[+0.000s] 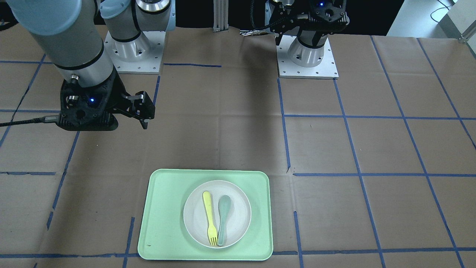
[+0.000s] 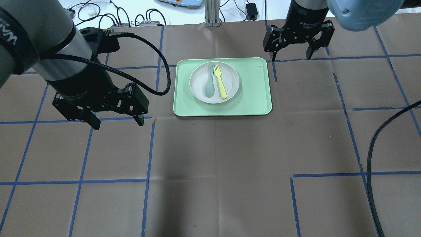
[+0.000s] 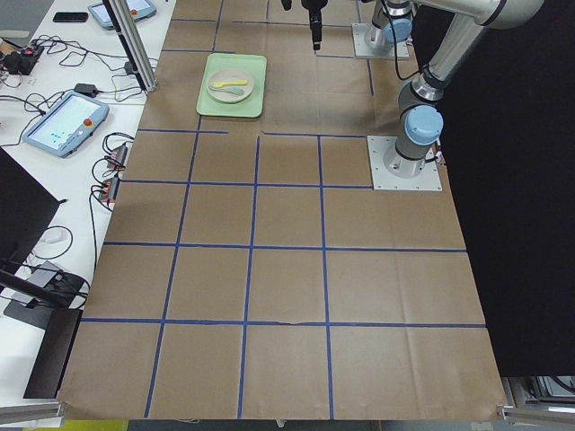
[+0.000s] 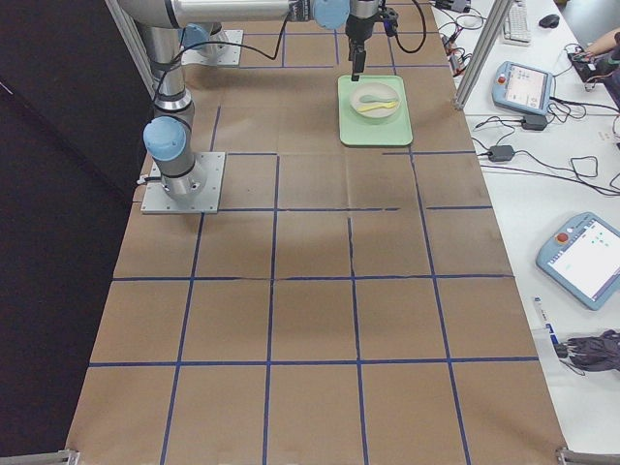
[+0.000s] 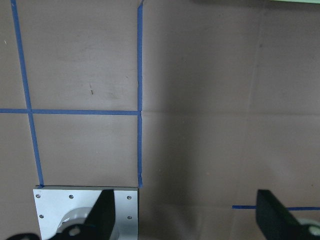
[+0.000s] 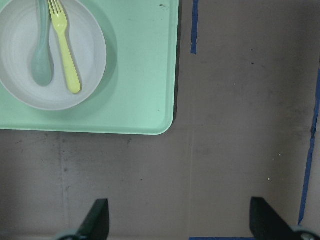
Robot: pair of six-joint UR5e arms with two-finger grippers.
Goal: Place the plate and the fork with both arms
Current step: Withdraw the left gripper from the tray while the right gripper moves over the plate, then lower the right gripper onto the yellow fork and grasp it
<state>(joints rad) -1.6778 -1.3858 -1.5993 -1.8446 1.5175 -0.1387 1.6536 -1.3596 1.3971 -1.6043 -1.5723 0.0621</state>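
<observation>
Tray [image 2: 256, 98], mint-green, rectangular, at counter's far edge: round off-white plate [image 2: 199, 82] holding yellow plastic fork [image 2: 219, 82], teal-grey spoon [image 2: 209, 86]; left gripper [image 2: 117, 123], right gripper [image 2: 291, 58] spread wide.

Mint tray [image 2: 256, 95], teal spoon [image 2: 209, 86], taped table [image 2: 213, 164]

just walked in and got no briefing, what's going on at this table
Nothing is being handled right now. The left gripper and the right gripper both hang open and empty above the table. The fork and a spoon lie side by side in the plate, which sits on the green tray.
</observation>
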